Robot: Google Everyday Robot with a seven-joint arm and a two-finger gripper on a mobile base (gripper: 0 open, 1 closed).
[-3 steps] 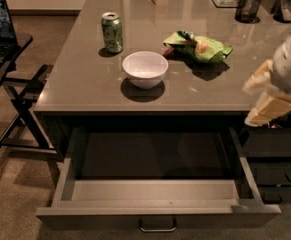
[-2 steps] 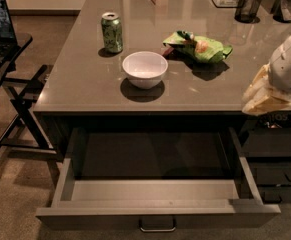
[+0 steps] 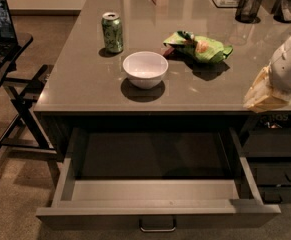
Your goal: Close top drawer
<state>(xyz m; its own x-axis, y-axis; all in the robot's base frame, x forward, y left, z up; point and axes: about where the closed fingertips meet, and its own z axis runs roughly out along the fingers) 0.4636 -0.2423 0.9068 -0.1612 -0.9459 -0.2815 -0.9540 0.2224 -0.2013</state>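
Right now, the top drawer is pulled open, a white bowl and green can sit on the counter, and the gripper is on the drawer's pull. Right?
One thing is wrong. The camera view shows the gripper by the front right corner of the counter, apart from the pull. The rest holds: top drawer open, white bowl and green can on the counter.

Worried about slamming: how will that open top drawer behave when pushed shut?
The top drawer looks empty, so probably light and quick to slide. It is wide; a push near the central pull likely keeps it straight. The gripper sits at the right edge of the counter.
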